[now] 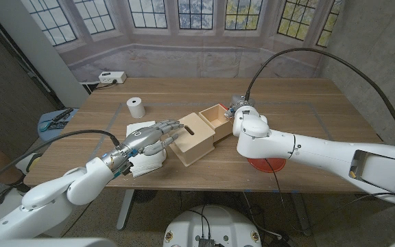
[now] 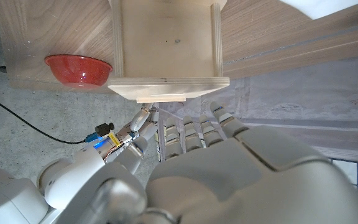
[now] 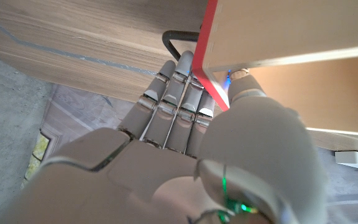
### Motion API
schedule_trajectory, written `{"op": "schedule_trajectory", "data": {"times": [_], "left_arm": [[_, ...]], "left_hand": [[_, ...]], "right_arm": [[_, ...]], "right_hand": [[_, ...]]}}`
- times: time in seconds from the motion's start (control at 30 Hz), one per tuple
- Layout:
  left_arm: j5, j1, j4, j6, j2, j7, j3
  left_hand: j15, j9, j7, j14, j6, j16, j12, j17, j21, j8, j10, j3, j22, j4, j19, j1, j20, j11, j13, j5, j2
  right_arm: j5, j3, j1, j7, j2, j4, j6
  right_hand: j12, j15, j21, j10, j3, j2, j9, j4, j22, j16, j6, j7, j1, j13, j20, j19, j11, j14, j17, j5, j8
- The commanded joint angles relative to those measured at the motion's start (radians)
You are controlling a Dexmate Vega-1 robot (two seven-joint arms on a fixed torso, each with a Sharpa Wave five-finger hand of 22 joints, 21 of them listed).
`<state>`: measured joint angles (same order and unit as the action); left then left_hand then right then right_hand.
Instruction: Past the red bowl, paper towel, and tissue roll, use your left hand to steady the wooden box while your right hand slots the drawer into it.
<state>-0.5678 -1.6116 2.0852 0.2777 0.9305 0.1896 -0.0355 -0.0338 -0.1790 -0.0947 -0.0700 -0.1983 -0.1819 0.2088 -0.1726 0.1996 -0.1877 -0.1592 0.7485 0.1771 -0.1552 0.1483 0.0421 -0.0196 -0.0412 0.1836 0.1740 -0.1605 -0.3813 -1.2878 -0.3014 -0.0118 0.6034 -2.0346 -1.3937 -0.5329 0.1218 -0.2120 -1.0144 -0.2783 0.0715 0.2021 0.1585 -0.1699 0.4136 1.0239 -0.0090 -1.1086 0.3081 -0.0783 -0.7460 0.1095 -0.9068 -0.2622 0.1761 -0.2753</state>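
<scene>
The wooden box (image 1: 192, 139) lies mid-table, and it also shows in the left wrist view (image 2: 166, 43). The drawer (image 1: 214, 118), plain wood inside, sticks out of the box's far end toward my right hand. My left hand (image 1: 149, 139) reaches in with its fingers stretched against the box's left end, touching it without gripping. That left hand (image 2: 216, 168) has its fingertips at the box's edge in its wrist view. My right hand (image 1: 242, 118) holds the drawer's outer end. In the right wrist view this hand (image 3: 185, 124) has its fingers and thumb around the red-edged drawer wall (image 3: 278, 31).
A white paper towel (image 1: 146, 163) lies under my left hand. The tissue roll (image 1: 136, 107) stands behind it to the left. A red bowl (image 1: 266, 164) sits partly under my right forearm and also appears as the bowl (image 2: 78, 67). A white power strip (image 1: 112, 77) rests at the far edge.
</scene>
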Motion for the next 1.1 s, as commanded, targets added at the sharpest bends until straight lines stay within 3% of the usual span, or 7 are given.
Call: {"op": "schedule_trajectory", "data": {"times": [0.03, 0.3, 0.5, 0.9, 1.1], "left_arm": [[-0.031, -0.088, 0.049, -0.016, -0.033, 0.007, -0.081], [-0.044, -0.175, 0.078, 0.006, -0.068, -0.015, -0.167], [-0.049, -0.208, 0.092, 0.015, -0.105, -0.049, -0.210], [-0.078, -0.207, 0.085, 0.048, -0.152, -0.065, -0.223], [-0.138, -0.192, 0.063, 0.069, -0.174, -0.014, -0.199]], "left_hand": [[0.001, -0.005, -0.001, -0.017, -0.014, -0.005, 0.007, -0.001, 0.002, -0.009, -0.013, 0.007, -0.001, -0.003, 0.012, -0.001, 0.003, -0.002, 0.006, -0.002, 0.008], [-0.006, -0.006, -0.002, -0.030, -0.032, -0.008, 0.012, -0.002, 0.005, -0.013, -0.028, 0.006, 0.000, -0.006, 0.019, -0.004, 0.002, -0.005, 0.007, -0.002, 0.009], [-0.006, -0.006, -0.004, -0.046, -0.048, -0.012, 0.016, -0.004, 0.006, -0.017, -0.040, 0.005, 0.000, -0.008, 0.024, -0.006, -0.001, -0.009, 0.008, -0.002, 0.009], [-0.004, -0.008, -0.006, -0.077, -0.078, -0.019, 0.028, -0.009, 0.007, -0.022, -0.076, -0.001, 0.001, -0.017, 0.030, -0.016, -0.007, -0.012, 0.013, -0.003, 0.009], [-0.006, -0.009, -0.016, -0.016, -0.054, 0.006, 0.001, -0.009, 0.005, -0.006, -0.012, 0.000, 0.002, -0.013, 0.028, -0.015, -0.004, -0.010, 0.015, -0.002, 0.007]], "right_arm": [[0.000, 0.018, -0.012, 0.014, -0.006, 0.014, 0.017], [0.007, 0.022, -0.010, 0.016, -0.024, 0.038, 0.034], [0.014, 0.027, -0.009, 0.017, -0.037, 0.060, 0.049], [0.018, 0.036, -0.008, 0.025, -0.058, 0.089, 0.065], [0.024, 0.052, -0.019, 0.031, -0.062, 0.092, 0.068]], "right_hand": [[-0.005, 0.104, 0.002, -0.019, 0.004, 0.028, 0.005, 0.001, -0.005, -0.005, 0.068, -0.064, -0.031, 0.004, -0.018, -0.010, 0.010, -0.010, -0.002, 0.006, -0.006], [-0.004, 0.104, 0.001, -0.020, 0.005, 0.028, 0.005, 0.001, -0.005, -0.007, 0.070, -0.063, -0.033, 0.005, -0.019, -0.011, 0.010, -0.011, -0.001, 0.006, -0.004], [-0.003, 0.104, 0.002, -0.021, 0.006, 0.029, 0.005, 0.001, -0.005, -0.007, 0.071, -0.062, -0.034, 0.004, -0.018, -0.011, 0.008, -0.012, -0.002, 0.007, -0.004], [-0.002, 0.104, 0.002, -0.020, 0.008, 0.030, 0.005, 0.000, -0.005, -0.008, 0.071, -0.063, -0.035, 0.004, -0.019, -0.012, 0.009, -0.014, -0.002, 0.007, -0.002], [-0.001, 0.103, 0.002, -0.020, 0.009, 0.030, 0.005, -0.001, -0.005, -0.009, 0.072, -0.061, -0.034, 0.004, -0.019, -0.012, 0.009, -0.015, -0.001, 0.006, -0.001]]}}
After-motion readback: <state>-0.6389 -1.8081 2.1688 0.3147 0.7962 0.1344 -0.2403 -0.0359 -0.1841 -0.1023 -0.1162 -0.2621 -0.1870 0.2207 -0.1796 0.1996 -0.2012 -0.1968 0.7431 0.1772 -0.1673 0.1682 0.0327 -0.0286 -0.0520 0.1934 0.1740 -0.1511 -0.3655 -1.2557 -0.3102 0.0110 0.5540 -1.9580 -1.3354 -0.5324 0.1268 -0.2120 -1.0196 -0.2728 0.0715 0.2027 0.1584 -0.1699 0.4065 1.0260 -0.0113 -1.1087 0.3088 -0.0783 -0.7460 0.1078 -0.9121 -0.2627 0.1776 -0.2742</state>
